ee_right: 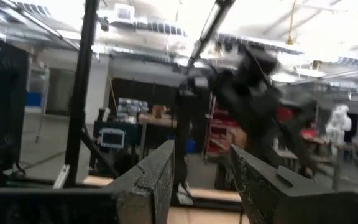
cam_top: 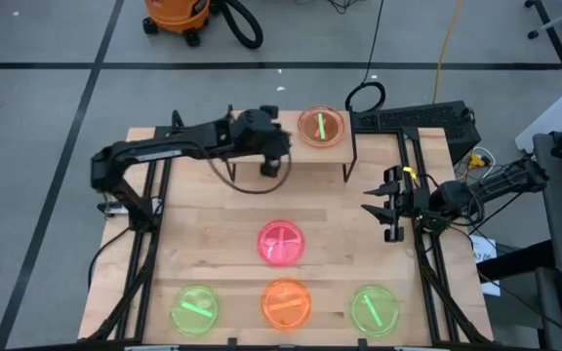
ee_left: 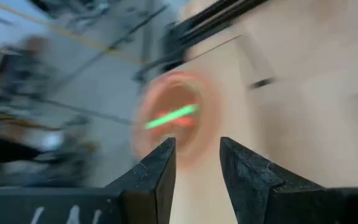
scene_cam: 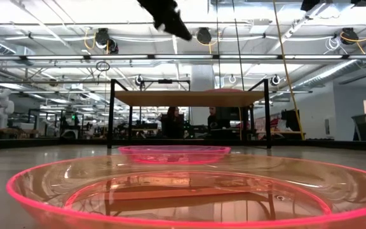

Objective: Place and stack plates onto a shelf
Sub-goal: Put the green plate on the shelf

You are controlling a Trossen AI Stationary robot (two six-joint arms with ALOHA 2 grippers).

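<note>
We are counting more than five plates in the high view. A stack of plates with a green streak and a reddish-orange streak is lying on the shelf [cam_top: 305, 161], toward its right end. The other four are sitting on the table [cam_top: 203, 234]: a pink plate [cam_top: 281, 242] near the middle, and along the near edge a row of three, namely a green plate [cam_top: 194, 309] on the left, an orange plate [cam_top: 286, 301] in the centre and a second green plate [cam_top: 373, 309] on the right. So on the table we are tallying one orange, two green and one pink.

We are seeing two arms. The left gripper [cam_top: 271, 166] is hovering over the shelf just beside the stack there; its fingers [ee_left: 160, 171] are standing spread with nothing between them. The right gripper [cam_top: 390, 207] is waiting over the table's right edge, well apart from every plate, its fingers [ee_right: 157, 174] likewise spread and gripping nothing.
</note>
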